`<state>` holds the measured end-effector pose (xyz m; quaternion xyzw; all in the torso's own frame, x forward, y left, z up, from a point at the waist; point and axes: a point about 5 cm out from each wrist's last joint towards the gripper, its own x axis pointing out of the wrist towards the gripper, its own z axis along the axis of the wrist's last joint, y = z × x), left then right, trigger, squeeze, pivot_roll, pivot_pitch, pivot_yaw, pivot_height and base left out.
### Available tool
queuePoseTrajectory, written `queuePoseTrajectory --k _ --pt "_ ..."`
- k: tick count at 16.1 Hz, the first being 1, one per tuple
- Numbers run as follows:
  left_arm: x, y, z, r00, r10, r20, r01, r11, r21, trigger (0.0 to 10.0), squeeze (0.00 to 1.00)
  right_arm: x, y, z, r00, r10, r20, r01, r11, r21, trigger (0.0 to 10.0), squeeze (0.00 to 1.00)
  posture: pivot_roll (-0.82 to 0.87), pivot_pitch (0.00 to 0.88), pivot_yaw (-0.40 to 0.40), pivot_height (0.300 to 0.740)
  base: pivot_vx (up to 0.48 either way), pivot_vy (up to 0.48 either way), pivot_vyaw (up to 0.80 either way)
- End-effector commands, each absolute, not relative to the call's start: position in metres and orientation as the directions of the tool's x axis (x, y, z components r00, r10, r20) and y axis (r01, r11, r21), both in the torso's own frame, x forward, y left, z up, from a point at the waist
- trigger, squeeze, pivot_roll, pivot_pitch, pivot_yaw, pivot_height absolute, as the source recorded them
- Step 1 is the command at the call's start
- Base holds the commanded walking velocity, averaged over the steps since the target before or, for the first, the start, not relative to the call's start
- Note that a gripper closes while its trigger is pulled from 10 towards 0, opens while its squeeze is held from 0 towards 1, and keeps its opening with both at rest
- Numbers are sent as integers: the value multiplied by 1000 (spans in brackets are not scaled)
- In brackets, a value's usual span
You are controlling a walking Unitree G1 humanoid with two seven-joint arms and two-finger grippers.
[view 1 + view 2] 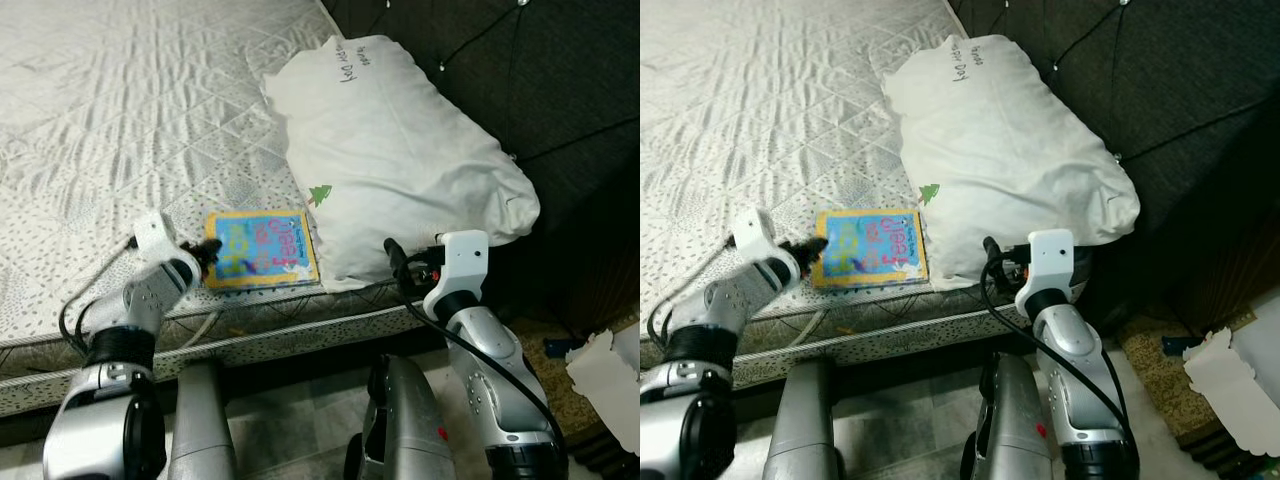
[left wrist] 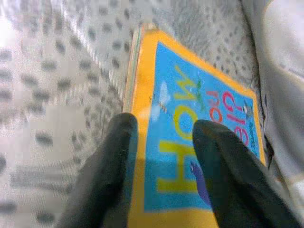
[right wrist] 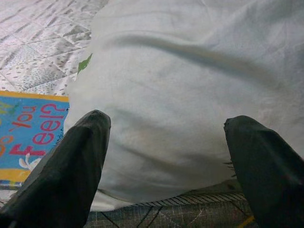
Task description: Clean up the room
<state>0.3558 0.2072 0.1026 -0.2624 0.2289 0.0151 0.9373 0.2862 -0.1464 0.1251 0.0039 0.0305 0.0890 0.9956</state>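
A thin book [image 1: 262, 248] with a yellow border and a blue cover lies flat on the quilted mattress [image 1: 120, 120], near its front edge. My left gripper [image 1: 210, 249] is at the book's left edge. In the left wrist view its two black fingers [image 2: 111, 161] stand open just over the book's [image 2: 190, 118] corner, with the cover showing between them. A large white pillow [image 1: 390, 150] lies to the right of the book, close beside it. My right gripper [image 3: 166, 137] is wide open, facing the pillow's [image 3: 190, 85] front edge with nothing between its fingers.
A dark tufted headboard [image 1: 540, 80] rises behind and to the right of the pillow. Crumpled white paper [image 1: 610, 375] lies on the floor at the right. The bed's side rail and the tiled floor [image 1: 290, 420] are right below me.
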Motion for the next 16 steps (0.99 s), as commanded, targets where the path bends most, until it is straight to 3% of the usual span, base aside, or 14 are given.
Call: queuePoseTrajectory --k 1,4,6,10,14,15,16 --pt "357 209 102 892 -83 -445 -148 875 -461 10000 1000 287 -147 124 984 167 -67 -166 986 10 10000 0 43 98 -84 518 0 0 0" --pt "359 215 105 908 -32 -418 -155 900 -407 10000 1000 288 -146 124 984 164 -67 -163 986 14 10000 0 45 95 -81 518 0 0 0" --pt "361 218 116 947 55 -318 -163 931 -327 10000 1000 288 -146 124 985 161 -61 -160 987 18 10000 0 46 88 -75 518 0 0 0" --pt "327 196 111 971 122 -206 -151 979 -135 10000 1000 291 -136 125 981 192 -29 -190 980 61 10000 0 61 35 -52 518 0 0 0" --pt "287 189 114 951 288 -111 -292 956 -26 10000 1000 293 -120 123 967 252 -24 -248 963 102 10000 0 93 0 -43 518 0 0 0" --pt "278 188 119 951 306 -55 -304 952 30 10000 714 294 -116 122 967 255 -22 -251 961 115 10000 0 97 0 -43 518 0 0 0" --pt "267 186 127 975 213 57 -215 976 31 10000 553 296 -112 122 966 257 -14 -253 959 124 10000 0 101 0 -40 518 0 0 0"
